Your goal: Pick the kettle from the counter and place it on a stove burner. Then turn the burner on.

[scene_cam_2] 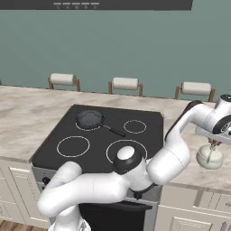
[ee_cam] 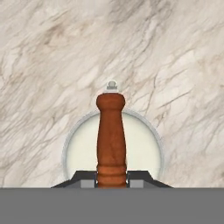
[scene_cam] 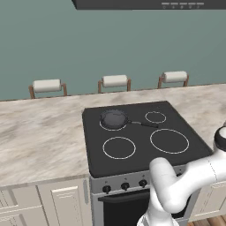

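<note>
Kettle handle lined up between the fingers

Gripper point(ee_cam: 111, 183) hangs directly over the squat cream-white rounded kettle point(ee_cam: 113, 151) on the marbled beige stone counter point(ee_cam: 48, 65). Its reddish-brown turned handle piece point(ee_cam: 111, 140) runs six-to-twelve o'clock, fingers flanking it; whether they actually clench it, I cannot tell.

A flat teal-green wall point(scene_cam: 110, 39) closes the back of the kitchen. Along the far edge of the marbled stone stand three wooden-framed stools with white cushioned backs point(scene_cam: 114, 81), spaced evenly and well apart. A dark range hood with a row of small pale buttons point(scene_cam: 150, 4) hangs at the top of the room. Pale panelled cabinet fronts point(scene_cam: 62, 201) run below, and a strip of wooden plank floor point(scene_cam: 207, 220) shows at the lower right of the left base view. Lighting is even and soft.
</note>
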{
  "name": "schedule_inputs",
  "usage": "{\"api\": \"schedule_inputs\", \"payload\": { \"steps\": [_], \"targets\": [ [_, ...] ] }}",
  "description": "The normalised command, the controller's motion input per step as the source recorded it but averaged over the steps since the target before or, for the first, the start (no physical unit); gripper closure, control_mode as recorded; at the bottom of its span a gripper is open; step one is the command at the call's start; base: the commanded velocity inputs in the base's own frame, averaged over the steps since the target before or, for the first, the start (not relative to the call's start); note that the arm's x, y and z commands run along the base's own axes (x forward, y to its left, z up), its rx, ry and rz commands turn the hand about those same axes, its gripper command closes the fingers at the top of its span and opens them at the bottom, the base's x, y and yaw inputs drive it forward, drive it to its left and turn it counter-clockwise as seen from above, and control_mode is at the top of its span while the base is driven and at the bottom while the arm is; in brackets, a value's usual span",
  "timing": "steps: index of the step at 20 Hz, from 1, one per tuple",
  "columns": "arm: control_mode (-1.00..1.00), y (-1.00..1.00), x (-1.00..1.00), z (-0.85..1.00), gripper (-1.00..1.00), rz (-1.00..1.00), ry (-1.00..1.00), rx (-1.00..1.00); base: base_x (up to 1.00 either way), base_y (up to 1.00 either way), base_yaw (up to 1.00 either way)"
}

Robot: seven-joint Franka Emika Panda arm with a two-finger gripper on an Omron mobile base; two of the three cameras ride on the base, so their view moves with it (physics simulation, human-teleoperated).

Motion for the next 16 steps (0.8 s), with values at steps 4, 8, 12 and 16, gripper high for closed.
{"api": "schedule_inputs", "payload": {
  "steps": [4, 8, 12, 16],
  "targets": [
    [-1.00, 0.00, -0.05, 0.00, 1.00, 0.00, -0.06, 0.00, 0.00, 0.00, 0.00],
    [-1.00, 0.08, -0.28, 0.03, 1.00, 0.00, -0.27, 0.06, 0.00, 0.00, 0.00],
    [-1.00, 0.27, -0.44, 0.23, 1.00, 0.00, -0.45, 0.14, 0.00, 0.00, 0.00],
    [-1.00, 0.63, -0.39, 0.33, 1.00, 0.00, -0.55, 0.20, 0.00, 0.00, 0.00]
  ]
}}
